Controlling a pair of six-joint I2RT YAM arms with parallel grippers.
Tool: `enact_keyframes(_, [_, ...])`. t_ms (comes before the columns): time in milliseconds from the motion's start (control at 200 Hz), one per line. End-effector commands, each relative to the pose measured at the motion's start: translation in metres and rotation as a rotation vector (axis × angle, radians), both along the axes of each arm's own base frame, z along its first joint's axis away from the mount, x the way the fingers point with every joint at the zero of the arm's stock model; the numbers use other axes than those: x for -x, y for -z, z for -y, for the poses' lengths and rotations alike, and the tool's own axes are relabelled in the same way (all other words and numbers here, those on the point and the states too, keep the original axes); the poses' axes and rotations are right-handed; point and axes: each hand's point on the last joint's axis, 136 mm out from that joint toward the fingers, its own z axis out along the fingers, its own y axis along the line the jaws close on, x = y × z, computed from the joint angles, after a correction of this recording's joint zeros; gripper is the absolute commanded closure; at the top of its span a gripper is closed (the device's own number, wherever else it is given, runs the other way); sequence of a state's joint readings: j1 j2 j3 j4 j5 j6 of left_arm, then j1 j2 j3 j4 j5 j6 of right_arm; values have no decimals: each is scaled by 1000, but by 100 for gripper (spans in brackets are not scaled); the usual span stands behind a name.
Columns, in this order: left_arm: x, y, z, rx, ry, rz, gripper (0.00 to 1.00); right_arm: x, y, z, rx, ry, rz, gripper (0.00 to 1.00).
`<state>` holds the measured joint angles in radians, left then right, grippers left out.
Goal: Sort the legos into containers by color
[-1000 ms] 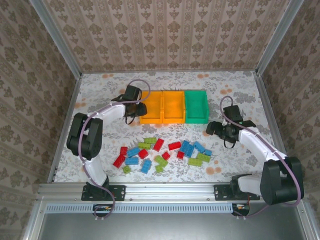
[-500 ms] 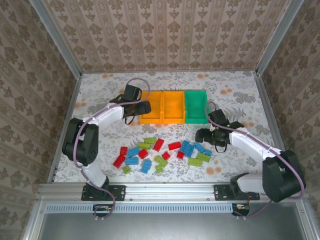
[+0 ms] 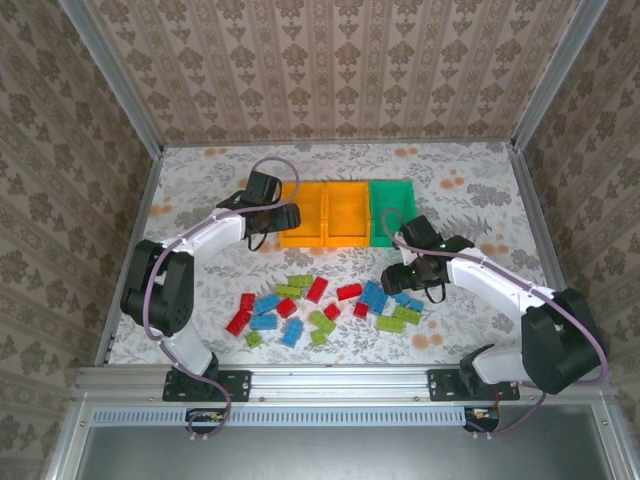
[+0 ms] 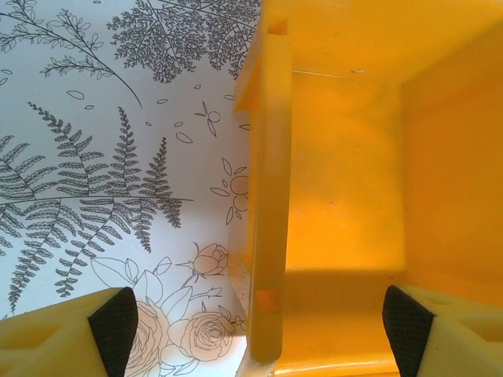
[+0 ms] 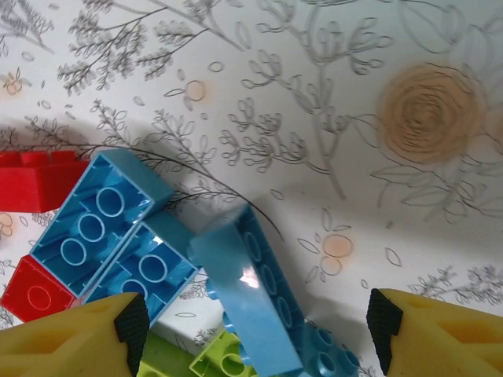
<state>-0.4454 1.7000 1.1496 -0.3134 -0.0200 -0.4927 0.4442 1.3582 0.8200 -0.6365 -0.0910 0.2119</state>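
so, left gripper (image 4: 259, 323) gapes astride the orange bin's wall (image 4: 267, 157), right gripper (image 5: 255, 318) gapes over blue legos (image 5: 102, 228)

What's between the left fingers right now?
The left wall of the left orange bin, in the left wrist view. The left fingers straddle it without touching: one over the table, the other over the bin's inside.

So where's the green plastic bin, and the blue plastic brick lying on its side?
Green plastic bin (image 3: 400, 198), top view, bare inner floor.
Blue plastic brick (image 5: 244, 294), right wrist view, smooth side face.
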Motion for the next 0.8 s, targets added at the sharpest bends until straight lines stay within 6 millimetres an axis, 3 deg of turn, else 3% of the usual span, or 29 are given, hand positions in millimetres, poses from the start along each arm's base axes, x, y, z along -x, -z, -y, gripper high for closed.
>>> enact_keyframes(0, [6,-9,-4,-27,18,16,14,-1,0,-10,47,-134,-19,23])
enact_keyframes(135, [7,-9,-6,-40,18,16,14,-5,-2,-12,155,-279,-40,23])
enact_keyframes(270, [9,-9,-9,-46,11,18,12,2,7,-1,251,-385,-97,25])
enact_keyframes(520, [10,-5,-12,-42,6,11,11,23,19,-3,215,-515,-144,27])
enact_keyframes(795, [10,-3,-13,-29,-2,3,11,27,33,3,251,-537,-201,32])
